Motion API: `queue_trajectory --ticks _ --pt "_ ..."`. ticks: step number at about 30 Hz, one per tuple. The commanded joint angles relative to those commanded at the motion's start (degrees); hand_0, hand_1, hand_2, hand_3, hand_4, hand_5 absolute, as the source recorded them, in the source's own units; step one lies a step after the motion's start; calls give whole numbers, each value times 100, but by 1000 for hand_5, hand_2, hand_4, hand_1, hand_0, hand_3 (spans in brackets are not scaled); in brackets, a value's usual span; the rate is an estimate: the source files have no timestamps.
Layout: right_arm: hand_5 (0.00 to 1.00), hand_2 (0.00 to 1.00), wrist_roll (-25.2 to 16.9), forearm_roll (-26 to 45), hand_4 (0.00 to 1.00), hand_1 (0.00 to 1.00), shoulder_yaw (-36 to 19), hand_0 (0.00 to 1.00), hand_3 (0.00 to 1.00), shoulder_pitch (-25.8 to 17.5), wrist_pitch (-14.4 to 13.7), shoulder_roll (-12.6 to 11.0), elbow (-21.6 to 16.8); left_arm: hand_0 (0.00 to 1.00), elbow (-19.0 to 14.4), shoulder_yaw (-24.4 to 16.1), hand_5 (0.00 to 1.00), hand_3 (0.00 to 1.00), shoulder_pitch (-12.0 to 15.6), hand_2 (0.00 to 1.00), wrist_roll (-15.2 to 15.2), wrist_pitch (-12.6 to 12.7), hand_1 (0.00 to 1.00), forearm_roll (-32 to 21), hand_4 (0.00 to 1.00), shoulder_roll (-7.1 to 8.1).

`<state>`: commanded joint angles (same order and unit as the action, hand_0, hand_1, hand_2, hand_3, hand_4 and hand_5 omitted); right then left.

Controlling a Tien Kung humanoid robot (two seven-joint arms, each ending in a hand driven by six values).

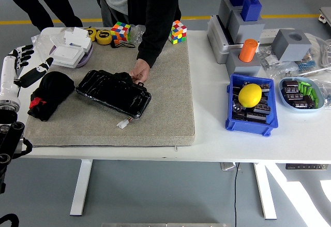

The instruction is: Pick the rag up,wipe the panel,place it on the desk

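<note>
A black rag (50, 94) with a red tag lies bunched on the grey mat (165, 108) at its left side. A glossy black panel (114, 92) lies on the mat just right of the rag. My left hand (28, 64) hovers at the table's left edge, up and left of the rag, fingers spread and empty. A person's hand (140, 72) rests on the panel's far right edge.
A white box (72, 51), tape measures (103, 36) and two puzzle cubes (120, 31) sit along the mat's far edge. A blue bin (251, 105) with a yellow lemon, a bowl of parts (301, 93) and grey blocks (248, 25) stand on the table's right side.
</note>
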<state>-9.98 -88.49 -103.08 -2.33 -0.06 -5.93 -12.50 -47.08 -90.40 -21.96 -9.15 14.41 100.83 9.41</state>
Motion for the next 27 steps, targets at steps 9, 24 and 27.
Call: queue_trajectory --ticks 9,24,27 --pt "371 493 -7 -14 878 558 -31 536 521 5 11 -11 4 879 549 271 469 911 -209 922 43 33 921 322 998 32" --pt "370 492 -14 -20 878 557 -32 532 521 3 15 -7 10 865 1169 557 378 892 -433 897 180 177 906 546 998 -109" --pt "369 492 -15 -13 878 557 -28 533 521 3 14 -9 10 844 1302 545 227 868 -488 861 275 209 867 641 998 -148"
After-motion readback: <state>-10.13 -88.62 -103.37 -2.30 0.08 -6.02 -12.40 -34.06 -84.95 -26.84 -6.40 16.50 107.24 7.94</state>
